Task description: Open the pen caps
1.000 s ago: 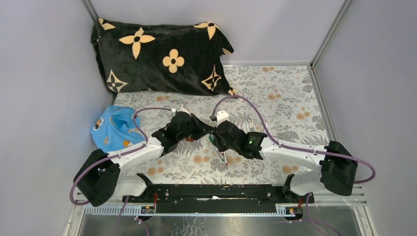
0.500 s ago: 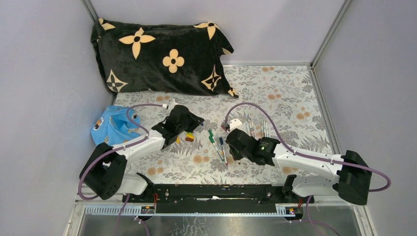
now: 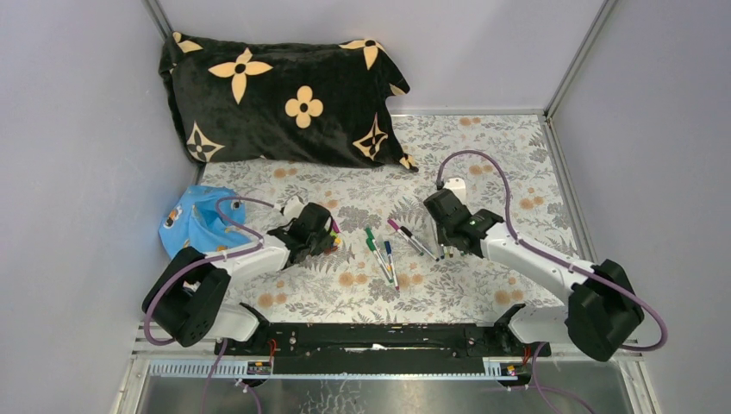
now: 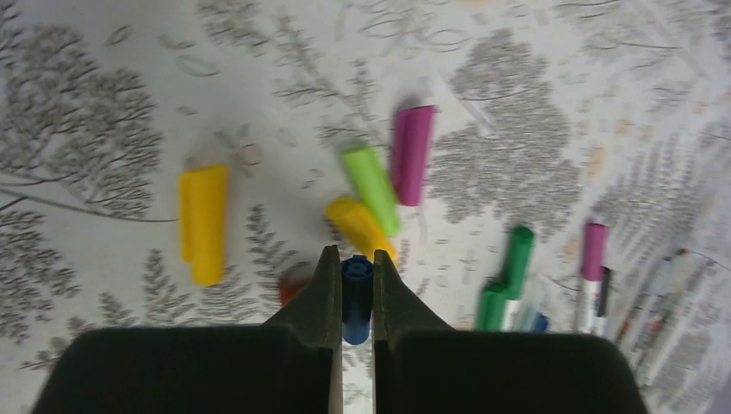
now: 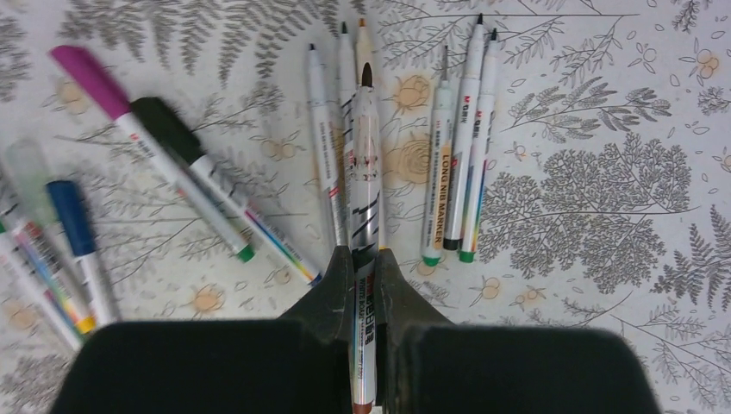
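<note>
My left gripper (image 4: 354, 266) is shut on a blue pen cap (image 4: 356, 297) just above a heap of loose caps: a yellow one (image 4: 203, 222), a second yellow one (image 4: 360, 226), a green one (image 4: 371, 187), a purple one (image 4: 411, 154) and a red one (image 4: 290, 291). In the top view it (image 3: 326, 237) hangs over that heap. My right gripper (image 5: 365, 260) is shut on an uncapped pen (image 5: 365, 172) above a row of uncapped pens (image 5: 457, 155). Capped pens lie to the left: purple (image 5: 142, 138), black (image 5: 207, 172) and blue (image 5: 79, 231).
A black pillow with tan flowers (image 3: 280, 99) lies at the back left. A blue cloth (image 3: 198, 224) lies at the left beside my left arm. Grey walls close in the floral mat (image 3: 500, 164) on three sides.
Both arms have drawn apart from the middle. My left gripper moved left and down over the cap heap with the blue cap. My right gripper swung right and back over the uncapped pens with the pen.
</note>
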Motion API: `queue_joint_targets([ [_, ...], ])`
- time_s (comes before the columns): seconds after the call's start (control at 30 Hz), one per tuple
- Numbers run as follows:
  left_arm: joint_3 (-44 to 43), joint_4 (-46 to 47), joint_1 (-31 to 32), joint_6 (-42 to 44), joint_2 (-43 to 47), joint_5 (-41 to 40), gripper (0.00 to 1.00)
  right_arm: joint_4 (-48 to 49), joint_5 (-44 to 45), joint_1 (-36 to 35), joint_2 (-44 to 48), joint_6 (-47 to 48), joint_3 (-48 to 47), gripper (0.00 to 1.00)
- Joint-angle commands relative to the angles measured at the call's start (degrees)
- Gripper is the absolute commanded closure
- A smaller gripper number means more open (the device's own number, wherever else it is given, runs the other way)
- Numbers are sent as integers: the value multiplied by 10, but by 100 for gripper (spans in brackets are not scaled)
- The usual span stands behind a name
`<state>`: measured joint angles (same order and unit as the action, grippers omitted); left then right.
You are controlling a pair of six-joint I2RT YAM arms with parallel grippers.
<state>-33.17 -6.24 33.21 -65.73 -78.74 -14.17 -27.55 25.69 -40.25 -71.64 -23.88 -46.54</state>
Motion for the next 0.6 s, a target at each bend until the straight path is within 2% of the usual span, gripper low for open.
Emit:
queue_joint_targets([
  [0.0,25,1,-1,-22,-10,-38,98,17,2,38,-50,39,-32,100],
  [0.3,45,31,-1,-44,-24,-40,81,56,-17,82,-134,80,-46,100],
  [0.4,49,40,-1,-48,-23,-40,70,64,-19,87,-155,84,-45,100],
  [0.57,47,42,-1,-49,-23,-37,63,77,-21,96,-180,87,-42,100],
])
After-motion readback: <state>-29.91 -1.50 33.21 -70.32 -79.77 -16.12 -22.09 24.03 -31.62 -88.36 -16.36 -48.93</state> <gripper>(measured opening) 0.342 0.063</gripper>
